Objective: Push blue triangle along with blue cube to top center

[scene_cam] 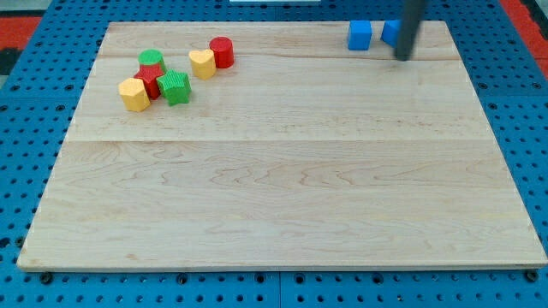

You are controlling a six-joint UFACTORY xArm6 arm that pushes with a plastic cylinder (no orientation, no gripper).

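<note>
A blue cube (360, 35) sits near the view's top edge of the wooden board (282, 171), right of centre. A second blue block, the blue triangle (390, 32), lies just to its right and is partly hidden behind my rod. My tip (402, 57) rests on the board just below and right of the blue triangle, close to it; I cannot tell if it touches.
A cluster of blocks sits at the view's upper left: a red cylinder (222, 52), a yellow heart (202, 63), a green cylinder (151, 59), a red block (150, 79), a green block (175, 87) and a yellow block (134, 94).
</note>
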